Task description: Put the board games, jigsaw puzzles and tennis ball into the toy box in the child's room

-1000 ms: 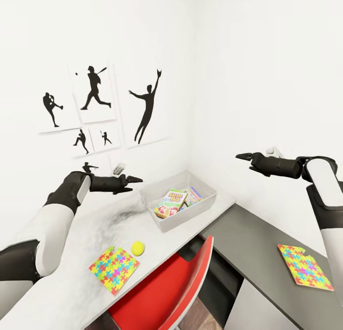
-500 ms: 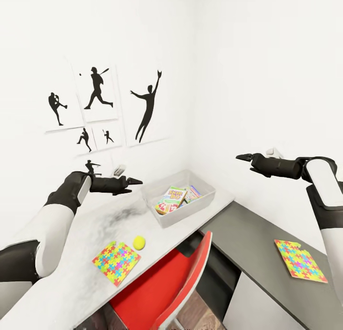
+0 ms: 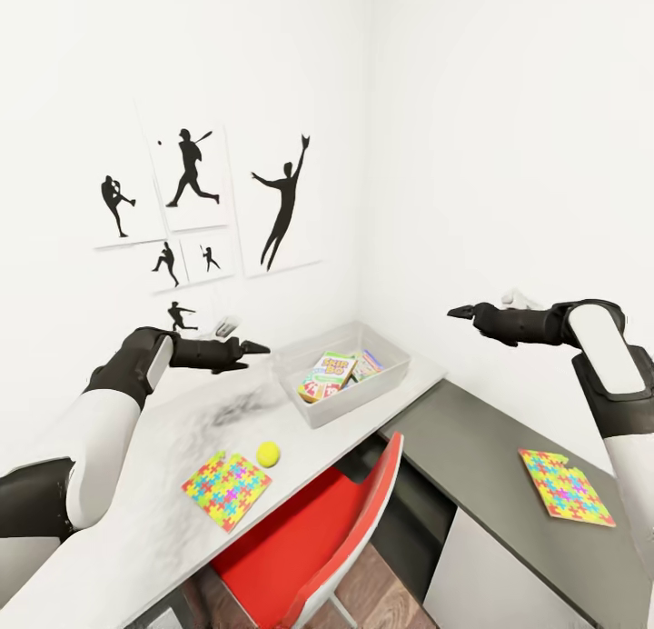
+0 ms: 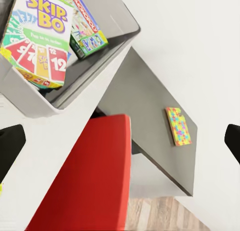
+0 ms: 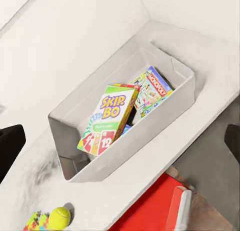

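The grey toy box (image 3: 397, 375) stands on the white table (image 3: 145, 520) in the corner. Board games lie inside it: a green-topped one (image 3: 326, 375) (image 5: 107, 121) (image 4: 37, 41) leaning over another printed box (image 5: 151, 91) (image 4: 86, 28). A tennis ball (image 3: 267, 453) (image 5: 59, 217) rests beside one jigsaw puzzle (image 3: 226, 489) on the table's near part. The second jigsaw puzzle (image 3: 565, 486) (image 4: 178, 126) lies on the dark grey side cabinet. My left gripper (image 3: 257, 347) hovers open just left of the box. Over the cabinet, to the right of the box, my right gripper (image 3: 459, 313) hangs open. Both are empty.
A red chair (image 3: 313, 538) is tucked under the table's front edge, below the box. The lower dark grey cabinet top (image 3: 472, 447) joins the table on the right. White walls close the corner, with black athlete pictures (image 3: 282, 202) on the left one.
The whole head view has shifted a little, so the camera moved. Both arms hold nearly the same pose, grippers still open. The toys lie where they were.
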